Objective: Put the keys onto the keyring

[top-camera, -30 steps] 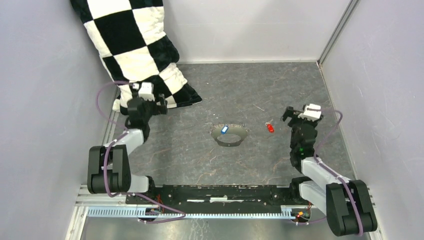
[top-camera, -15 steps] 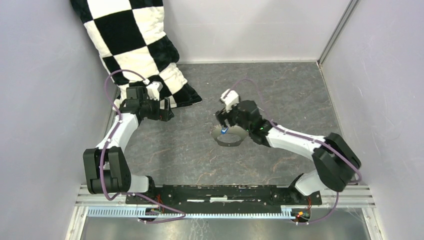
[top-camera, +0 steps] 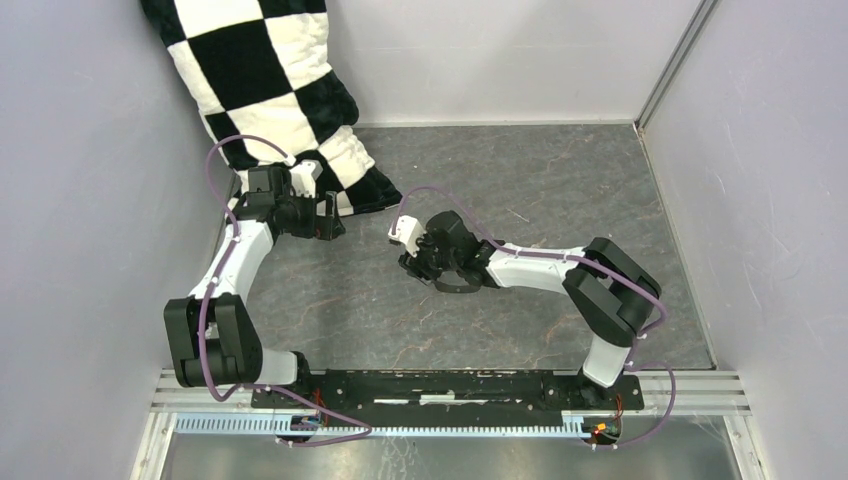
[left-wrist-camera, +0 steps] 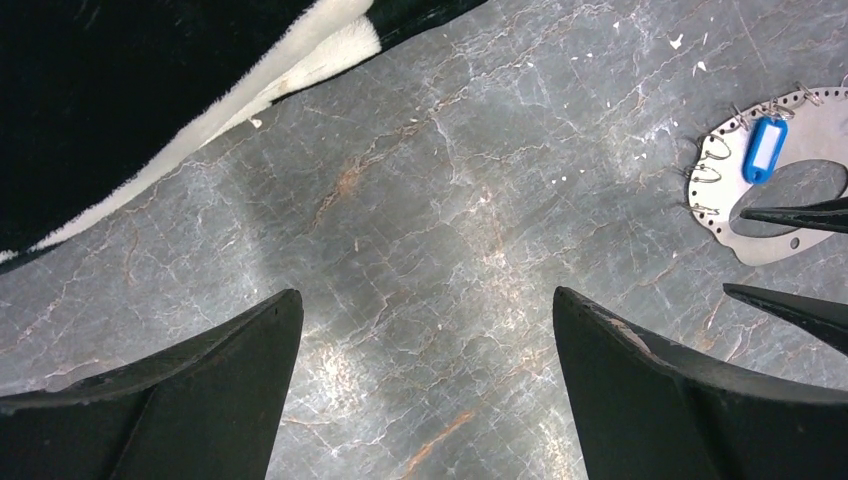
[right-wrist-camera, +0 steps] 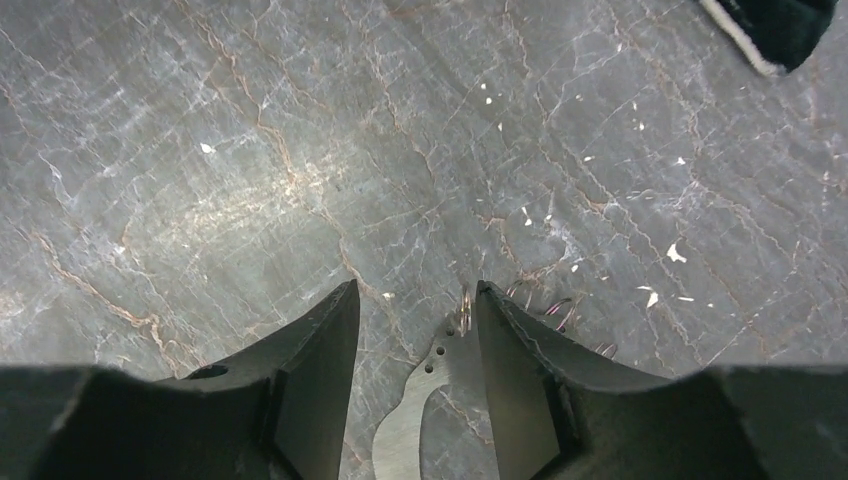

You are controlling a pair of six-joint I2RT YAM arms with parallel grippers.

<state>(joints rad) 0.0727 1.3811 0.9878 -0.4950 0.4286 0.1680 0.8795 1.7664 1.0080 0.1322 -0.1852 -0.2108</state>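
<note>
- A black-and-white chequered plush cushion (top-camera: 260,80) lies far left. The left gripper (left-wrist-camera: 428,300) hovers beside it, jaws spread wide and grasping nothing.
- The thin flat grey keyring (left-wrist-camera: 760,245) lies flat mid-table, its opening facing up.
- A small blue-headed key (left-wrist-camera: 764,150) rests on its band, long axis running from the outer rim toward the hole. Whether it is threaded I cannot tell. No red key shows, so the task looks barely begun.
- The right gripper (right-wrist-camera: 415,290) straddles the band, jaws half-parted and not visibly clamped.

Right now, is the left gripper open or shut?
Open. In the left wrist view the left gripper shows its fingers wide apart, with only bare table between them and nothing held.
</note>
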